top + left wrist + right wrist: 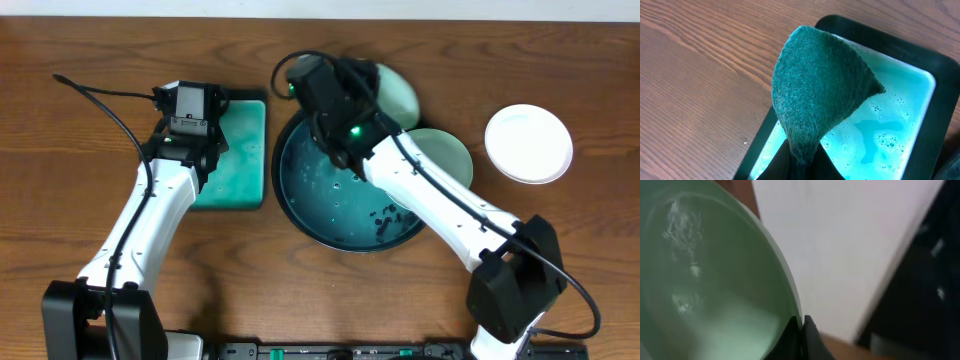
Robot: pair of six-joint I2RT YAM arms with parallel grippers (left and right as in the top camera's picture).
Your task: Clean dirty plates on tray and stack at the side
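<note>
The large round black tray (pixel 300 215) with a wet teal floor sits at mid table. My right gripper (pixel 801 322) is shut on the rim of a pale mint plate (pixel 705 280), held tilted above the tray's far edge; that plate shows in the overhead view (pixel 398 92). A second mint plate (pixel 445 155) lies at the tray's right rim. A white plate (pixel 529 143) lies on the bare wood at the right. My left gripper (pixel 802 157) is shut on a teal sponge (pixel 820 85), held over the rectangular tray.
The rectangular black-edged tray (pixel 243 150) of foamy teal water sits left of the round tray, also seen in the left wrist view (pixel 905 115). My right arm (pixel 440 205) crosses over the round tray. Brown wood tabletop (pixel 100 150) surrounds everything.
</note>
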